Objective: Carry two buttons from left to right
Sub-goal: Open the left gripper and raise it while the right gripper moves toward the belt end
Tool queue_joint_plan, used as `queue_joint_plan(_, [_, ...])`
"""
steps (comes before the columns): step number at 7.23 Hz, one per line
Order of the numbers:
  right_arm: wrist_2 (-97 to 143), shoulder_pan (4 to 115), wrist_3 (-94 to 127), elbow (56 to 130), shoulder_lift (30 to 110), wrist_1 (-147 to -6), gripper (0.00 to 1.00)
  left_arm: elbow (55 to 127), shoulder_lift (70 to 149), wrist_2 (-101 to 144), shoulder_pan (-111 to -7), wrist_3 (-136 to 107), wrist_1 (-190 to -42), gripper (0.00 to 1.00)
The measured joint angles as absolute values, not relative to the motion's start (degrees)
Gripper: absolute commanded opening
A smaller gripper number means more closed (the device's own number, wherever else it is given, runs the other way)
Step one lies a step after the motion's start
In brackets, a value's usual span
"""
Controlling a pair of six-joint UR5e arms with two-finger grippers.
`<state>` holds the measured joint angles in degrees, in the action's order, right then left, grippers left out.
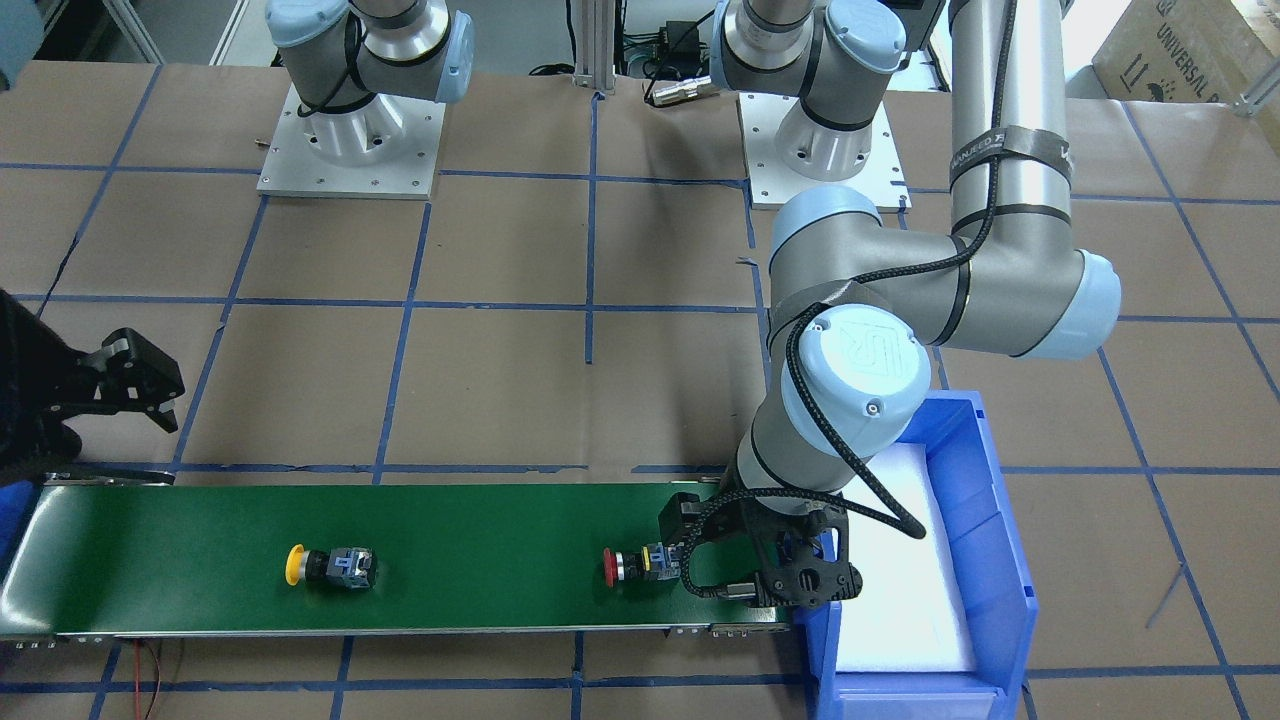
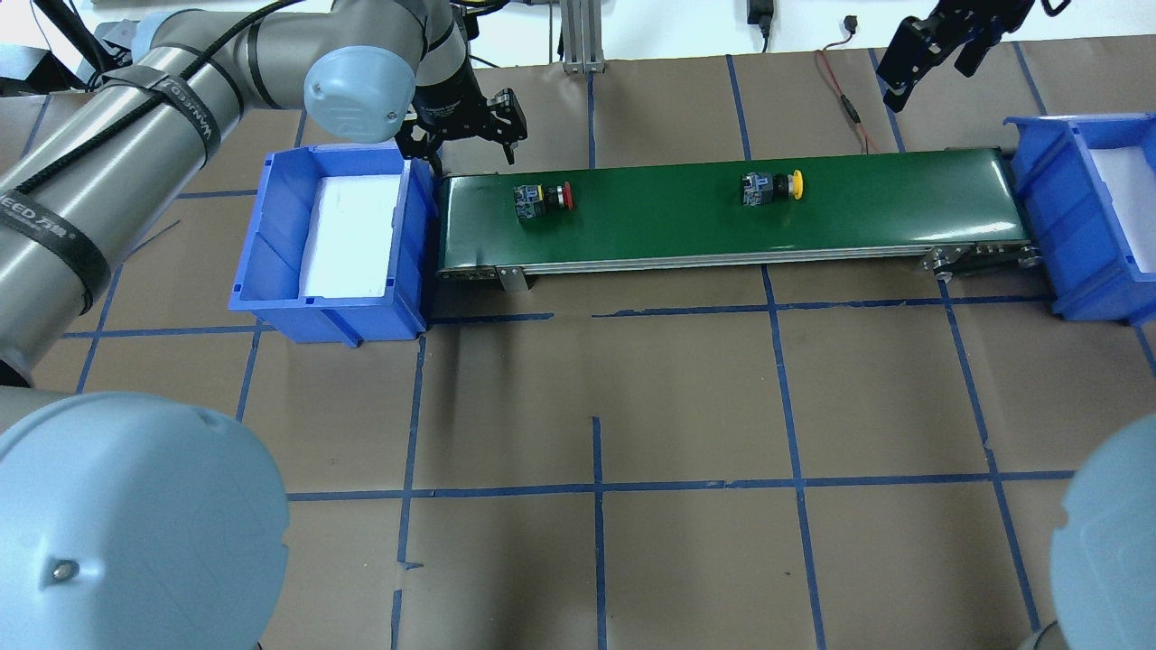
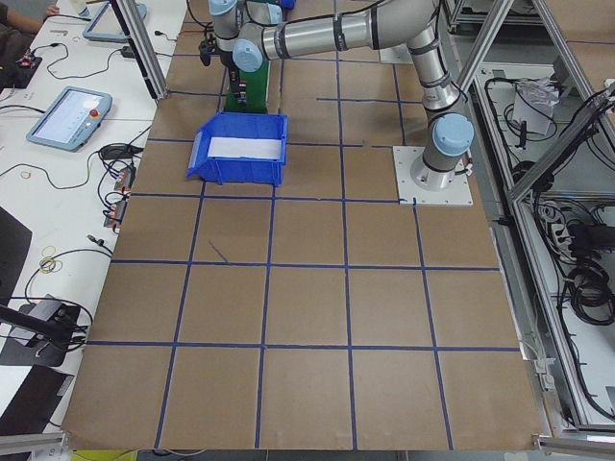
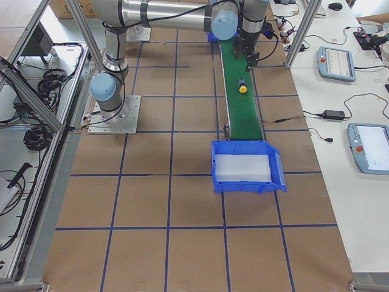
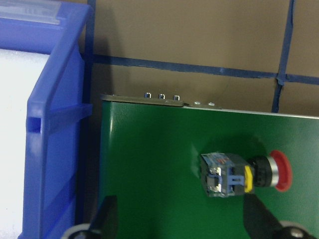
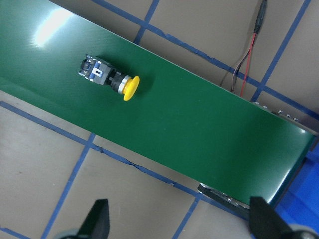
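**Operator:** What's closest to my left arm?

**Spotter:** Your left pincer (image 5: pixel 182 226) hangs over the near end of the green conveyor belt (image 2: pixel 677 230), just beside the left blue bin (image 2: pixel 271 235). Its fingers are apart and hold nothing. The red button (image 5: pixel 239 174) lies on its side on the belt right below them, a little off-centre towards one finger, with its cap pointing down the belt.

**Operator:** And further along?

**Spotter:** The yellow button (image 2: pixel 770 187) lies past mid-belt, also on its side with its cap leading. Beyond it, the right blue bin (image 2: pixel 1048 208) sits at the belt's far end. Your right pincer (image 6: pixel 182 229) hovers there, spread wide and unloaded. Neither button is in that bin yet.

**Operator:** How will they handle?

**Spotter:** I'd judge them to be small, light and rigid, so you won't need much squeeze. The mushroom caps are round and smooth, so they're likely to slip or roll the piece. Take hold across the squared black-grey body, on its flat sides and just behind the cap. Line your fingers up square to the body first, because a skewed close could spin the button on the smooth belt.
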<state>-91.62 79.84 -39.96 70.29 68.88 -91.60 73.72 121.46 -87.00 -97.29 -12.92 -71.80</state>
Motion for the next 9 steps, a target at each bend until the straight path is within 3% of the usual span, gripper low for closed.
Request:
queue_joint_plan(6, [-91.8,75.8,-75.25,74.37,64.98,-95.18,1.0,74.55,109.01,-93.97,-89.73,0.63,-84.67,1.0])
queue_joint_plan(9, [-92.28,75.6,-87.59,75.7,64.0,-99.3,1.0,79.14,104.14,-94.59,-87.81,1.56,-85.52,1.0])
